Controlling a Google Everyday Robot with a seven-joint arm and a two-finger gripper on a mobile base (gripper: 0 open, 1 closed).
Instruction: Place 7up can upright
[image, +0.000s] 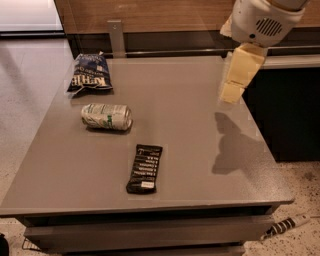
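The 7up can (106, 116) lies on its side on the left half of the grey table (190, 130), its shiny end facing right. My gripper (232, 91) hangs from the white arm (262, 20) at the top right, above the table's right edge. It is far from the can and holds nothing that I can see. Its shadow falls on the table's right side.
A dark blue chip bag (89, 73) lies at the table's back left corner. A flat black snack bar wrapper (145, 168) lies near the front edge. A wooden wall with a metal post (116, 37) runs behind the table. A dark cabinet (290, 110) stands to the right.
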